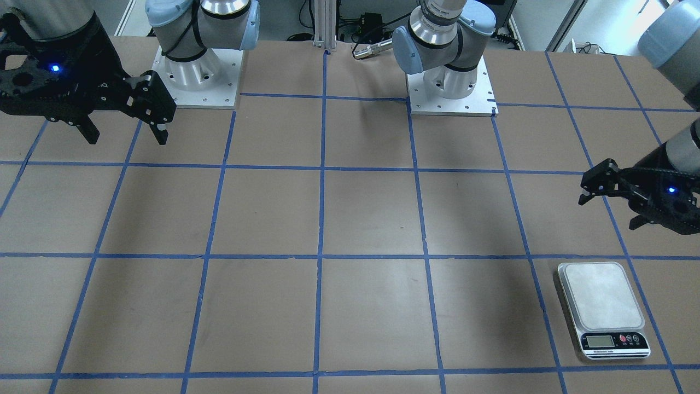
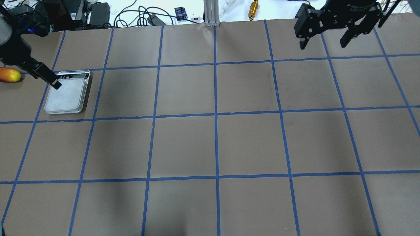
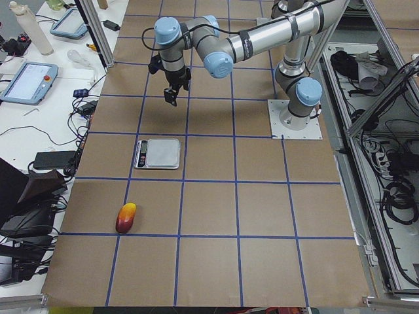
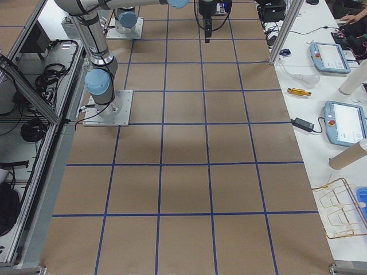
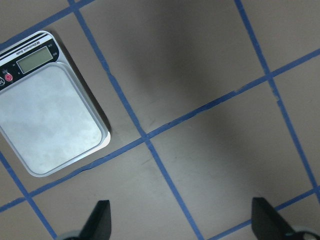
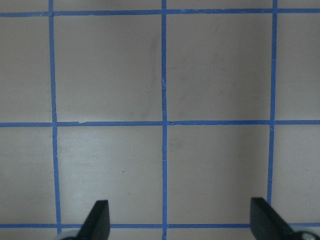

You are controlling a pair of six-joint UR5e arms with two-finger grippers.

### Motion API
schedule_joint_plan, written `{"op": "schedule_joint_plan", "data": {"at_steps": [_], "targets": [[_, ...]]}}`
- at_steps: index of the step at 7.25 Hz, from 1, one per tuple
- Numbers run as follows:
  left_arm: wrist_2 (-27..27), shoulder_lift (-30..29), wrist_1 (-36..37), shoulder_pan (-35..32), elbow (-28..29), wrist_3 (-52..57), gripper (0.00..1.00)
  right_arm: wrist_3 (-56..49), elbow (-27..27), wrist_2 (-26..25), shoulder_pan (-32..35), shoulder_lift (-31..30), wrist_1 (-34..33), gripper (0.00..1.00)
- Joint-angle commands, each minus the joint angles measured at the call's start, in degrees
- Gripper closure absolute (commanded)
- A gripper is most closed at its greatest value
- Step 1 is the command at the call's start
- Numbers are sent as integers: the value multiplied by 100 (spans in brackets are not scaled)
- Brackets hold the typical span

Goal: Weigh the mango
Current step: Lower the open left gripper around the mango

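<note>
The mango (image 2: 10, 74), yellow blending to red, lies on the brown paper at the far left edge of the overhead view, left of the silver scale (image 2: 67, 93). It also shows in the exterior left view (image 3: 126, 218), nearer the camera than the scale (image 3: 157, 152). My left gripper (image 2: 46, 77) hangs open and empty in the air over bare table beside the scale, on the side away from the mango. In its wrist view the scale (image 5: 50, 105) is at the upper left and the mango is out of view. My right gripper (image 2: 322, 44) is open and empty, raised at the far right.
The scale's platform (image 1: 603, 295) is bare, and its display faces away from the robot. The table is brown paper with a grid of blue tape. The two arm bases (image 1: 451, 82) stand at the robot's edge. Cables and tablets (image 4: 343, 123) lie beyond the far edge.
</note>
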Motion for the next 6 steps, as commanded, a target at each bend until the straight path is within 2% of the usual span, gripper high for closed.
{"op": "schedule_joint_plan", "data": {"at_steps": [1, 3, 6], "targets": [[43, -713, 126, 597, 665, 1415, 0, 0, 0, -1, 4, 3, 0, 0], [43, -1521, 187, 862, 1597, 2515, 0, 0, 0, -1, 4, 3, 0, 0], [-27, -2551, 609, 1275, 2669, 3932, 0, 0, 0, -1, 4, 3, 0, 0]]}}
